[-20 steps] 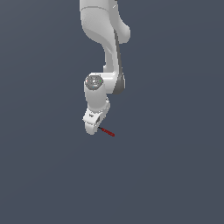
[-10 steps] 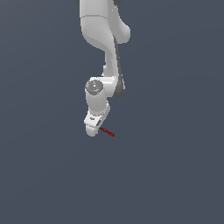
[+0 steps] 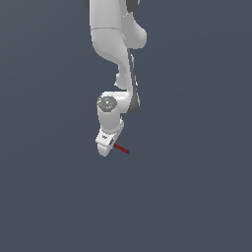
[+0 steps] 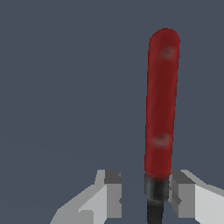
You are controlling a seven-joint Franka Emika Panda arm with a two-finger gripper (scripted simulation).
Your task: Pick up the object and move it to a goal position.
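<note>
Stick half hidden at the pincer

Stick (image 4: 161, 105) shows its red handle well, but its dark shaft runs out of the wrist view, so its head cannot be seen. In the exterior view the stick (image 3: 121, 149) is only a tiny red line poking out toward the exterior view's right. The pincer (image 3: 105, 145) sits at the low end of the white arm (image 3: 116, 59). Two grey fingers (image 4: 113, 192) stand on each side of the dark shaft. One finger is just beside the shaft and the other is a little apart from it. I cannot tell if the pincer is squeezing the stick. The surface (image 3: 197, 197) is plain dark grey all around.
</note>
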